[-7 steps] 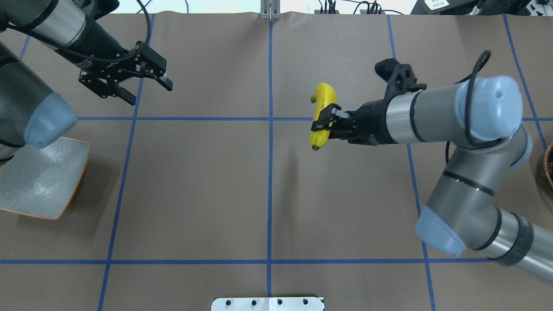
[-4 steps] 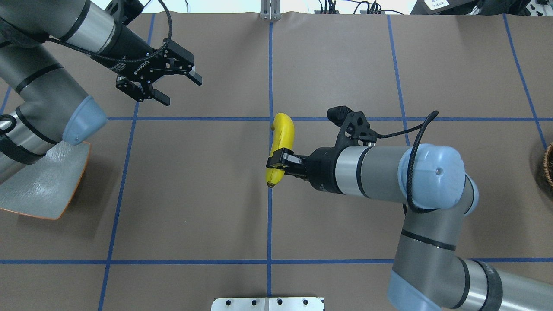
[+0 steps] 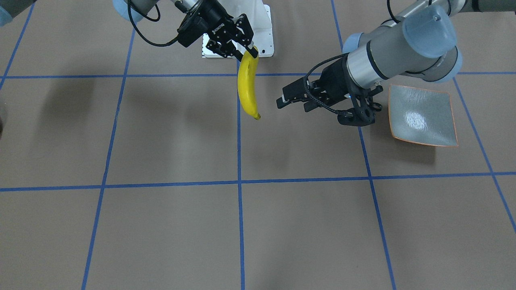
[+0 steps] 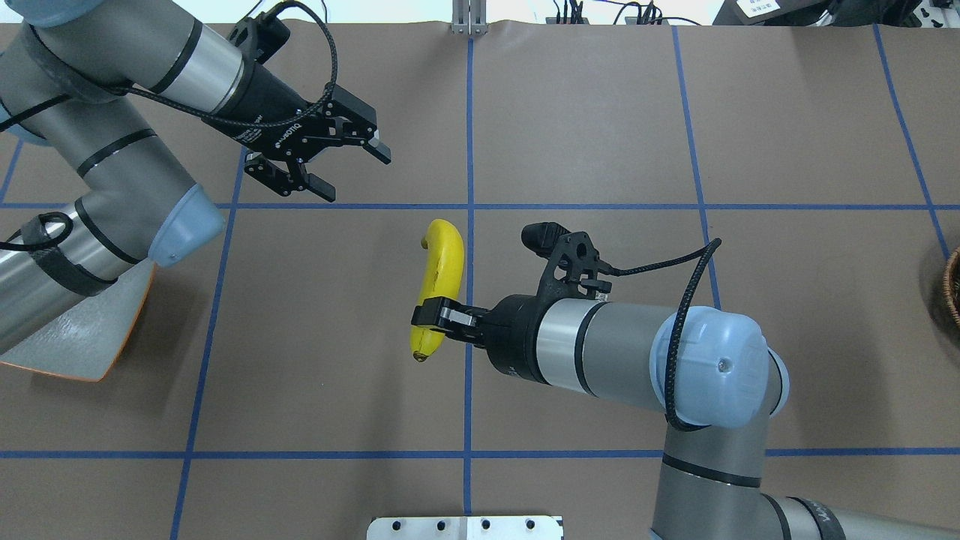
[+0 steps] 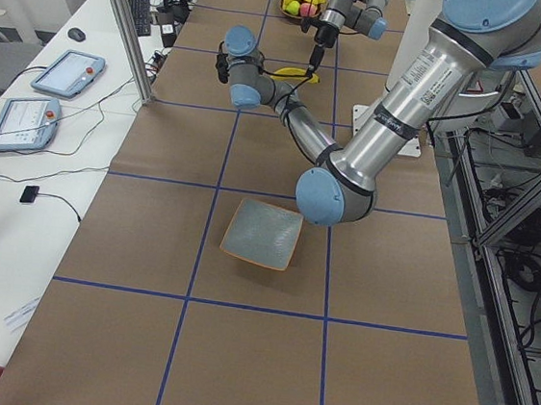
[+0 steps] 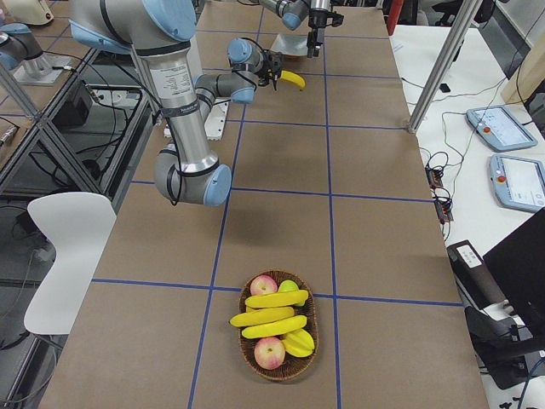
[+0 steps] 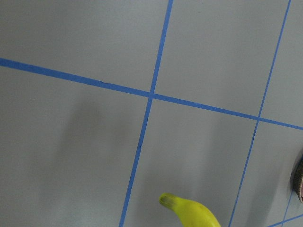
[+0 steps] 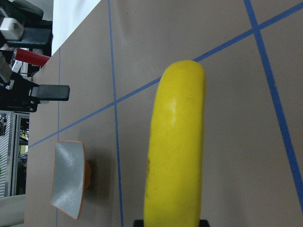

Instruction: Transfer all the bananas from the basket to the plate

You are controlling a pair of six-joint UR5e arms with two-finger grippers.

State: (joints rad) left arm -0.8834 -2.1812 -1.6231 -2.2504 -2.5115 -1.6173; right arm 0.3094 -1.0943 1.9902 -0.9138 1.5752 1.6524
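Pinching the banana (image 4: 442, 270) by its near end, the right end effector (image 4: 433, 321) holds it over mid-counter (image 4: 600, 112), long axis twelve-to-six. The left end effector (image 4: 354, 175), spread wide, hovers at ten o'clock, nearer the plate (image 4: 82, 337).

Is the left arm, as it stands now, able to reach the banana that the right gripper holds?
Probably yes. The left gripper, jaws open, faces the banana, and nothing stands between them. The right gripper clamps it near one end, so the rest is free to take.
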